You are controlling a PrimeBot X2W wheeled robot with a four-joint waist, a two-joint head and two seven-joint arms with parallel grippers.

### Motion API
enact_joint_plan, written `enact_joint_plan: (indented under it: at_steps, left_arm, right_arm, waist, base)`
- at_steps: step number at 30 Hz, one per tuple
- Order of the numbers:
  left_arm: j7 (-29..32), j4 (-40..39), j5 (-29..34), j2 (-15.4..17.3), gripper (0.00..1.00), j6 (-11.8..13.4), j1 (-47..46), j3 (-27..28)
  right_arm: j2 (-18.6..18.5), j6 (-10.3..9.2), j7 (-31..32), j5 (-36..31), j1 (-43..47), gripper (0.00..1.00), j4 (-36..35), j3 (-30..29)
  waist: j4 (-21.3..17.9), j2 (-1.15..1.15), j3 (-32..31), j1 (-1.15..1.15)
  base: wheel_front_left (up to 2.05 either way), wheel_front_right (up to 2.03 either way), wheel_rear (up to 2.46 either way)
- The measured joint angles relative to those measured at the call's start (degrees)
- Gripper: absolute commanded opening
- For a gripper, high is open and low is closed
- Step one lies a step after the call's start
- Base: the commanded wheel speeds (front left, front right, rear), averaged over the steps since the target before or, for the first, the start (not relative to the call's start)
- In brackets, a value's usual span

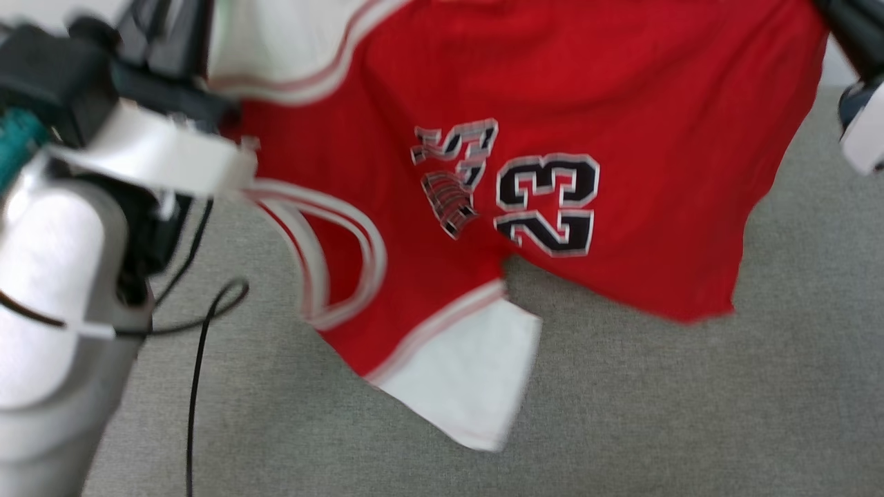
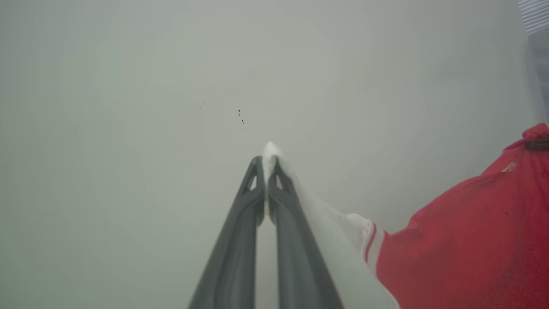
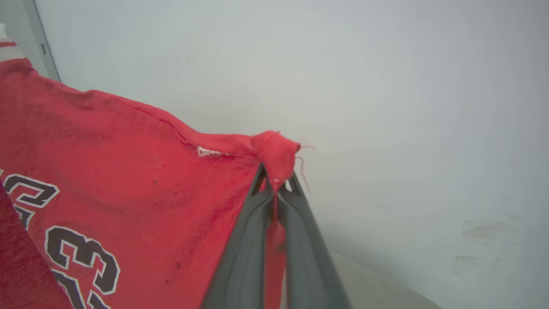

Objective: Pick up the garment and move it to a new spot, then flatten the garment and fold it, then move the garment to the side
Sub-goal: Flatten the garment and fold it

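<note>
Two tight pinches held the garment spread over the grey carpet, the left gripper clamped on a white sleeve tip and the right gripper on a red hem corner, so carrying it well probably called for level arms and steady tension.

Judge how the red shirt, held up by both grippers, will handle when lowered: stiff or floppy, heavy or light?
Probably floppy: the garment hangs draped between the left gripper and right gripper, its lower sleeve dangling. Likely light, since two fingertip pinches alone hold it up. It may crumple rather than land flat.
</note>
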Motion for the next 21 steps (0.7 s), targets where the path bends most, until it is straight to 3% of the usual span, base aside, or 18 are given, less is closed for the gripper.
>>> enact_joint_plan:
  at_steps: [9,21]
  left_arm:
    - [2.54,8.68,0.31,-1.04,0.00,-4.39,-20.35,-0.08]
    - [1.24,27.02,1.65,-2.09,0.00,-8.58,-48.60,-1.14]
  right_arm:
    - [4.31,0.00,2.53,-4.57,-13.41,0.00,2.69,-4.12]
    - [8.58,0.00,1.68,-11.88,-38.97,0.00,16.36,-3.36]
  waist:
    - [-1.03,0.00,6.50,0.00]
    - [-1.65,0.00,16.34,0.01]
  base:
    - [0.00,0.00,0.00]
    - [0.00,0.00,0.00]
